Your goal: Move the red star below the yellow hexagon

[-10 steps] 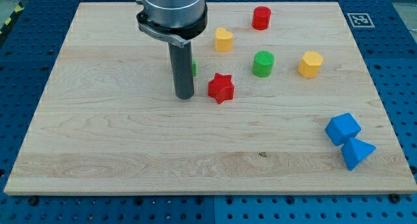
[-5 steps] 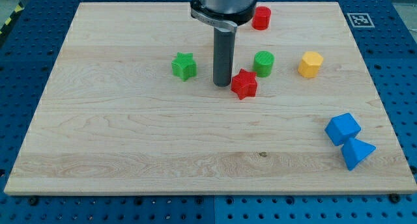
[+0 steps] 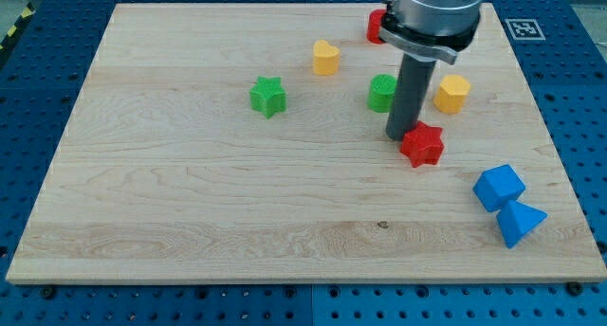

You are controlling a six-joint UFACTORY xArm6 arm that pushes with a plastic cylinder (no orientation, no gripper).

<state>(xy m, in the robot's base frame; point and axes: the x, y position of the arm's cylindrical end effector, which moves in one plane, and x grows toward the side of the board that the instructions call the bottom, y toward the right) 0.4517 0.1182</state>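
Observation:
The red star (image 3: pixel 423 145) lies on the wooden board, below and a little to the left of the yellow hexagon (image 3: pixel 452 94). My tip (image 3: pixel 399 136) is at the star's upper left edge, touching it. The rod hides part of the green cylinder (image 3: pixel 381 92) just left of it.
A green star (image 3: pixel 268 96) is at the view's centre left. A yellow heart-like block (image 3: pixel 325 57) is above centre. A red cylinder (image 3: pixel 377 26) is partly hidden by the arm at the top. Two blue blocks (image 3: pixel 499 187) (image 3: pixel 520 221) sit near the right edge.
My tip has moved to the right, pushing the red star right and slightly down, from beside the green star to below the yellow hexagon.

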